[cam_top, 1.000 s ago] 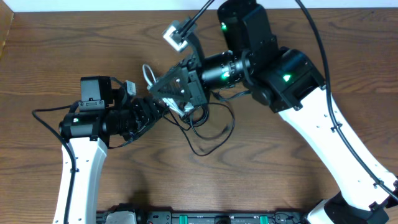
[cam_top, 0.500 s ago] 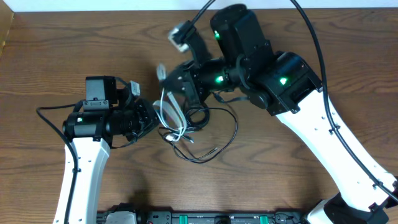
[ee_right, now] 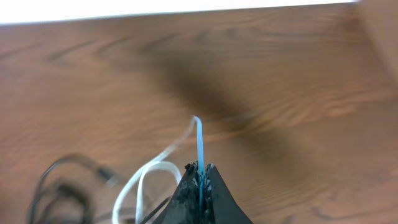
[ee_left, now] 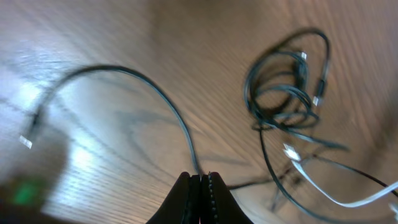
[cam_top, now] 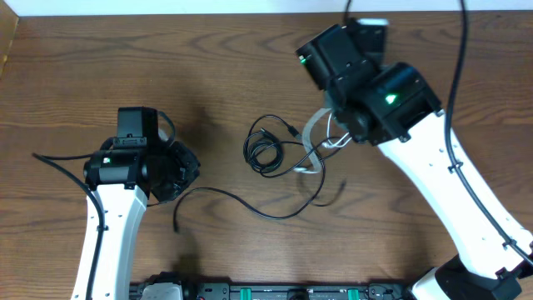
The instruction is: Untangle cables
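We see the left gripper [ee_left: 200, 179] shut and empty above a loose black cable [ee_left: 155, 102] that trails across the wooden table [cam_top: 100, 75]. The right gripper [ee_right: 200, 169] is closed, pinching the white cable [ee_right: 198, 134], just beside the coiled black cables [cam_top: 265, 150] mid-table.

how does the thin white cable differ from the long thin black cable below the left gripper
The thin white cable is doubled into narrow loops; the long black cable runs in one open curve. The right gripper pinches the white one, the left gripper nothing. Both are thin, only the white one clamped.
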Controlling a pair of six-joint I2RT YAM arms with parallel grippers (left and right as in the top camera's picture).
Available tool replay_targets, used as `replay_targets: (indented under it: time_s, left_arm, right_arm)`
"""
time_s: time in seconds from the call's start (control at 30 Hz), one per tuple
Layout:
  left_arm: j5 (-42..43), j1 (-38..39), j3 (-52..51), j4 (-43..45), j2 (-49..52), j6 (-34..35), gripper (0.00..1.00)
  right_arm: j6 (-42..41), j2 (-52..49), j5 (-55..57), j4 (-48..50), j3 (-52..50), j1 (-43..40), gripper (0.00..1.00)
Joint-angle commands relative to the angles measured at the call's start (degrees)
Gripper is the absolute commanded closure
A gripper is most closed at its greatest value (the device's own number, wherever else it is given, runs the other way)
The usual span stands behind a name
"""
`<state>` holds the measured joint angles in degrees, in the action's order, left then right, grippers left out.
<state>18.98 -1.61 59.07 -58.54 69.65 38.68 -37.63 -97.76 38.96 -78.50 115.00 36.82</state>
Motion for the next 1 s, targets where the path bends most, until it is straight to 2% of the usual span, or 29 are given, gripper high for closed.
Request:
replay_targets:
  time_s: [0.0, 0.17, 0.23, 0.27, 0.33, 0.4, 0.43, 0.53, 0.6, 0.63, 0.83, 0.97]
  left_arm:
    - [-3.8, 0.1, 0.4, -0.8, 0.0, 3.8, 0.92]
    - [1.0, 0.1, 0.4, -0.1, 0.0, 0.9, 0.88]
    - [4.2, 0.1, 0.4, 0.5, 0.0, -2.4, 0.83]
    - [5.4, 0.1, 0.4, 0.5, 0.0, -4.0, 0.71]
    - [5.7, 0.1, 0.4, 0.3, 0.0, -5.6, 0.6]
    - [5.6, 0.1, 0.4, -0.2, 0.0, -6.2, 0.5]
    - [5.6, 0.1, 0.4, -0.4, 0.0, -6.5, 0.48]
    - [5.6, 0.1, 0.4, -0.8, 0.0, -8.2, 0.44]
    - [5.3, 0.1, 0.4, -0.8, 0.0, -8.3, 0.41]
    - [5.2, 0.1, 0.4, -0.8, 0.0, -8.2, 0.4]
    - [4.3, 0.1, 0.4, -0.8, 0.0, -8.2, 0.37]
    - [4.3, 0.1, 0.4, -0.7, 0.0, -8.2, 0.37]
  right_arm:
    - [-3.9, 0.5, 2.8, 0.2, 0.4, -2.9, 0.95]
    - [-3.7, 0.5, -21.6, 4.1, 0.4, -5.5, 0.99]
    - [0.3, 0.5, -31.5, 8.1, 0.4, -5.8, 0.99]
    - [4.4, 0.5, -37.4, 11.6, 0.4, -5.7, 0.99]
    - [9.0, 0.5, -43.6, 15.5, 0.4, -5.7, 0.99]
    - [10.1, 0.7, -45.0, 17.0, 0.4, -5.8, 0.98]
    - [10.1, 0.7, -44.0, 16.7, 0.4, -5.8, 0.92]
    - [10.1, 0.7, -37.5, 12.4, 0.4, -6.5, 0.58]
    - [9.5, 0.4, -29.7, 8.1, 0.4, -7.5, 0.33]
    - [8.7, 0.2, -26.6, 5.9, 0.4, -8.3, 0.18]
    - [9.6, -1.8, -26.3, -3.8, -2.4, -17.6, 0.07]
    - [18.3, -2.7, -33.7, -3.9, -10.7, -21.9, 0.01]
